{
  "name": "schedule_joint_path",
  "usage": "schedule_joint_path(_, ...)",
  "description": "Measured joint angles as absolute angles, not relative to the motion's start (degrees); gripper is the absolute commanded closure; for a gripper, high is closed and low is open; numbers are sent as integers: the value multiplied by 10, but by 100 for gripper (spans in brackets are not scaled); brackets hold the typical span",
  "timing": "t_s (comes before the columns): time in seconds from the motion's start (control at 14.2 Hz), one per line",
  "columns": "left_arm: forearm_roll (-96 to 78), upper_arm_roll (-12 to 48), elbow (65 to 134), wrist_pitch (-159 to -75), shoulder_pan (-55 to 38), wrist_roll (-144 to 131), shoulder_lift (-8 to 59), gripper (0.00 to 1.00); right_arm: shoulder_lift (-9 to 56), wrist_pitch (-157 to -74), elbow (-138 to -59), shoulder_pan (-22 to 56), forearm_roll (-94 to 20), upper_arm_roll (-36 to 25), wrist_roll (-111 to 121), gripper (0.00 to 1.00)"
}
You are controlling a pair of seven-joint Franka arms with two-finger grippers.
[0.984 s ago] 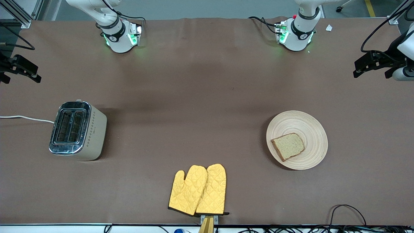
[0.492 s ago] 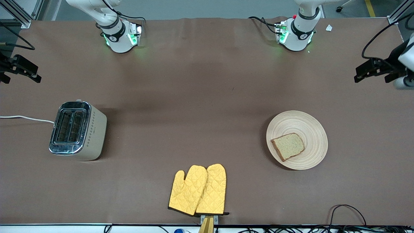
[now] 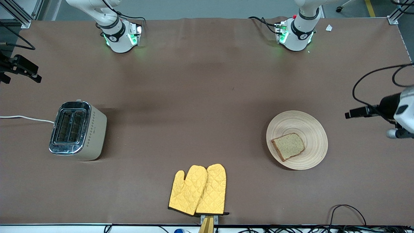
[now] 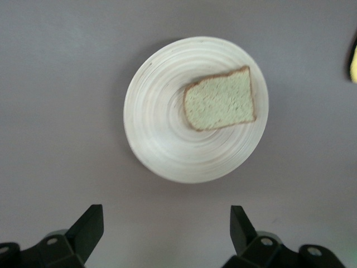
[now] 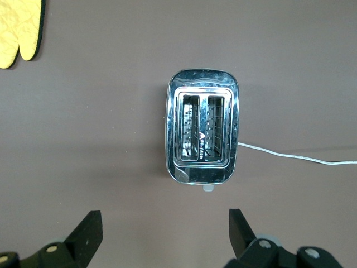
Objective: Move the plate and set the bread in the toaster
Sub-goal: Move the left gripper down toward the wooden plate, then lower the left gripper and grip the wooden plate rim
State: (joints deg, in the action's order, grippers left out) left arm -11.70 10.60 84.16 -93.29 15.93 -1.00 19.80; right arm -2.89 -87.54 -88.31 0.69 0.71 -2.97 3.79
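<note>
The pale wooden plate (image 3: 300, 124) lies toward the left arm's end of the table, with the slice of brown bread (image 3: 288, 146) flat on it. In the left wrist view the plate (image 4: 156, 128) and bread (image 4: 219, 99) lie ahead of my left gripper (image 4: 165, 223), which is open and empty. That left gripper (image 3: 351, 114) hovers over the table's end beside the plate. The cream and chrome toaster (image 3: 77, 129) stands toward the right arm's end, slots up and empty (image 5: 202, 125). My right gripper (image 5: 165, 226) is open and empty, waiting over the table edge (image 3: 34, 77).
A pair of yellow oven mitts (image 3: 198, 190) lies near the table's front edge, midway between toaster and plate. The toaster's white cord (image 3: 26, 118) runs off the right arm's end. Black cables (image 3: 347, 210) loop at the front corner by the left arm's end.
The left gripper has swung along the table's end to come level with the plate. The right arm, plate, bread and toaster have not moved.
</note>
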Motion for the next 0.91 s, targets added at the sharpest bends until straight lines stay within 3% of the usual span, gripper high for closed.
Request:
schedule_joint_path(0.7, -267, 105, 839, -1054, 254, 237, 389, 1, -29, -876, -883, 7, 7, -29, 38, 0)
schedule_joint_path(0.77, -288, 104, 839, -1058, 261, 264, 408, 4, -29, -876, -883, 7, 7, -29, 38, 0)
schedule_joint_path(0.91, -324, 104, 838, -1062, 269, 313, 443, 22, -29, -876, -883, 7, 7, -29, 38, 0)
